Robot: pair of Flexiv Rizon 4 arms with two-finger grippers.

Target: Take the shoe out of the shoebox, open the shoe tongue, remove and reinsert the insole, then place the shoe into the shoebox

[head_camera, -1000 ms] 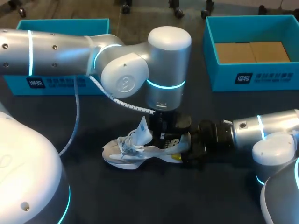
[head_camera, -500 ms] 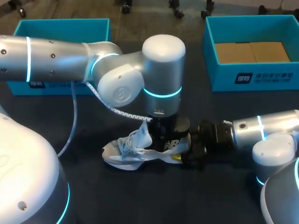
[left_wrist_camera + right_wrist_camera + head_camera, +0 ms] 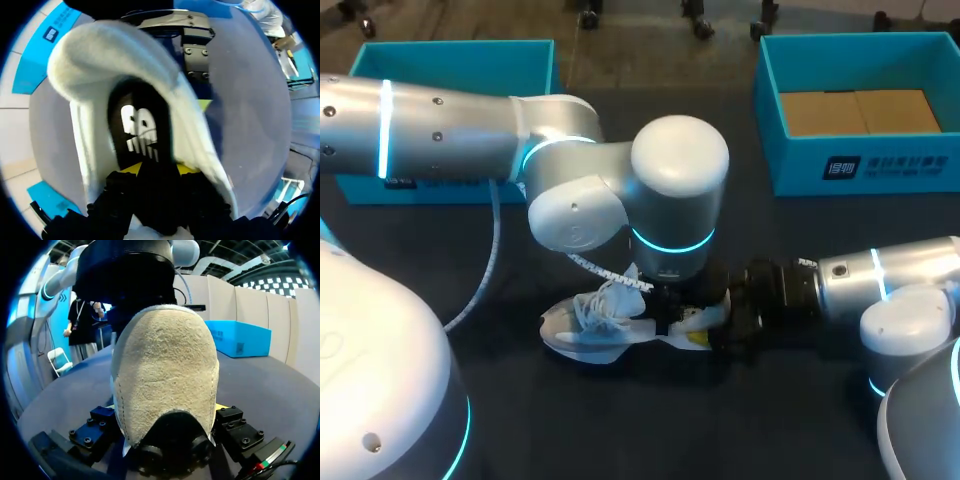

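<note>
A white shoe (image 3: 592, 326) lies on the dark table, toe to the left. My left gripper (image 3: 670, 316) points straight down into its opening. In the left wrist view its yellow tips (image 3: 131, 168) stand apart over the black insole (image 3: 139, 131), inside the white collar (image 3: 95, 60), so it is open. My right gripper (image 3: 722, 322) comes in from the right and is shut on the shoe's beige heel (image 3: 165, 370), a finger (image 3: 102, 416) on each side. A teal shoebox (image 3: 945, 150) with brown cardboard inside stands at the back right.
A second teal box (image 3: 450, 55) stands at the back left, partly behind my left arm. A white cable (image 3: 490, 250) hangs from that arm above the table. My right gripper's black body (image 3: 196, 50) shows just beyond the shoe in the left wrist view.
My left gripper was shut beside the raised tongue; it has opened and come down into the shoe's opening. The tongue still stands up. The right arm has stayed still on the heel.
</note>
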